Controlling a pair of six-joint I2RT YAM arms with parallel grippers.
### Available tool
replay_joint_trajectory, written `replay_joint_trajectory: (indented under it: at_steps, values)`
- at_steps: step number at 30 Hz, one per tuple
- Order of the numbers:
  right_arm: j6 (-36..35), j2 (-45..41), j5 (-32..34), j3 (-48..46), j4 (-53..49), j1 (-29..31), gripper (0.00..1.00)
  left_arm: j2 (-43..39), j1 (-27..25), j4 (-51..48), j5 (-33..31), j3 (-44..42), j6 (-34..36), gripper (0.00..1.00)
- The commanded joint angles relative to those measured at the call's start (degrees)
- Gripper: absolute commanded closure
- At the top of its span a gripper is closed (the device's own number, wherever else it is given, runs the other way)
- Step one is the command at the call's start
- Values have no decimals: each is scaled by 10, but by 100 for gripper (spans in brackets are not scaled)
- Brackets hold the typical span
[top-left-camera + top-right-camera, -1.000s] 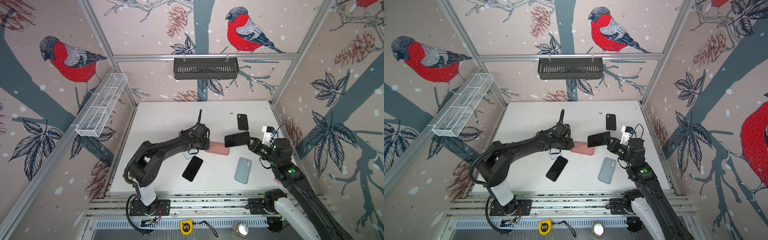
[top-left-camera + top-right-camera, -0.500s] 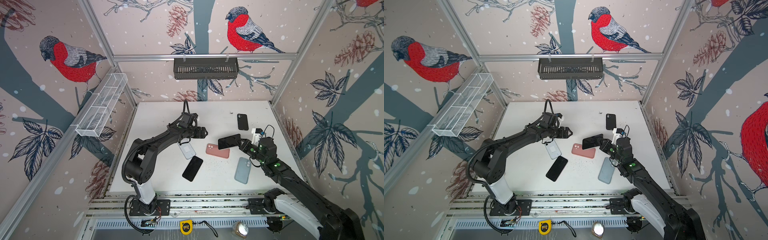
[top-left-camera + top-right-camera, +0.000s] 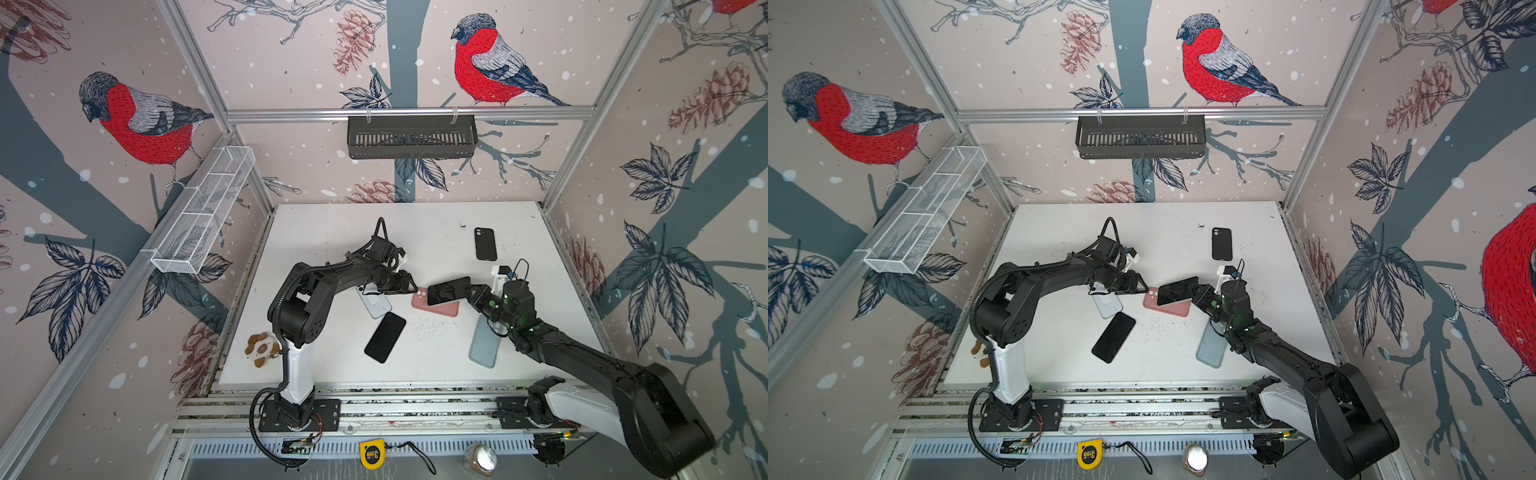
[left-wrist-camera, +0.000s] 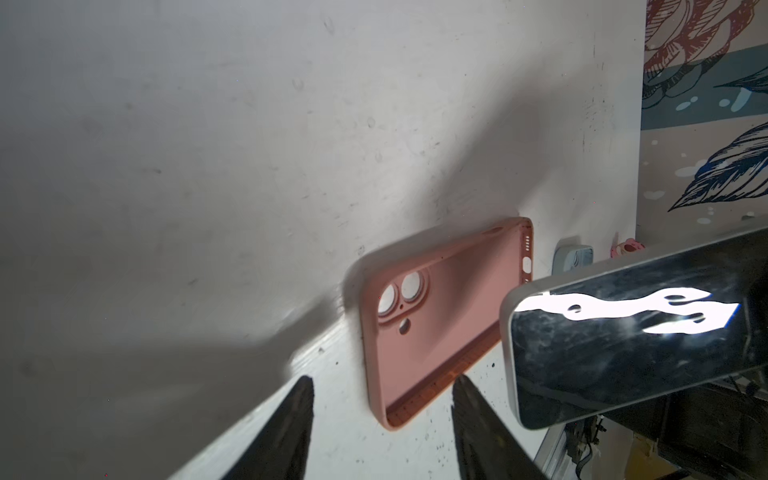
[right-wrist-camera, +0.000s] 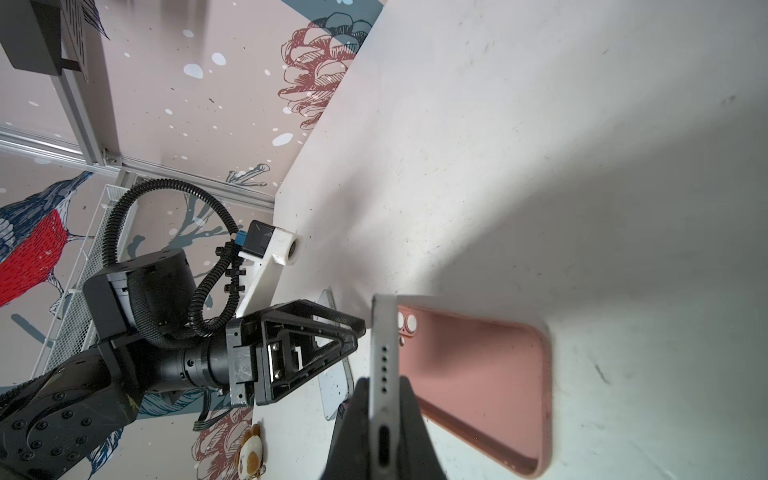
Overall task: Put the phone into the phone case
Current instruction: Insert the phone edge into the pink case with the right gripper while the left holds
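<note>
The only writing in view, on the yellow tape measure (image 3: 371, 454) by the front rail, is too small to read surely. The right tool (image 3: 470, 289) is clenched on one end of the silver-edged, glossy black phone (image 3: 448, 291), which hangs tilted over the salmon-pink silicone phone case (image 3: 440, 311), not seated in it. That case lies hollow side up near the middle of the white desk (image 3: 436, 232). The left tool (image 3: 409, 286) stands released, grasping nothing, just beside the case's camera end. Bare desk stretches toward the back wall, apart from a black phone case (image 3: 485, 244) near the right edge. Nearer the front lie a black slab phone (image 3: 385, 337), a grey-blue case (image 3: 484, 343) and a clear case (image 3: 376, 305) partly under the left arm (image 3: 332, 278). Only the right wrist view shows the held phone edge-on, with speaker holes and charging port. The left wrist view shows the pink case's camera cut-outs and glare on the screen.
</note>
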Motion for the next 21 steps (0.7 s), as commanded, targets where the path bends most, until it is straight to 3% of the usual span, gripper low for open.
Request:
replay_joint_trajectory:
  at_steps: [1,6,21]
  values:
    - [23,21,9,-14,95,2,98,10,-4,-3,27,1,6,46]
    - [38,47,27,-39,150,8,99,20,-8,-1,32,2,1,45]
    - [74,123,57,-39,193,34,99,37,-20,0,40,6,-6,44]
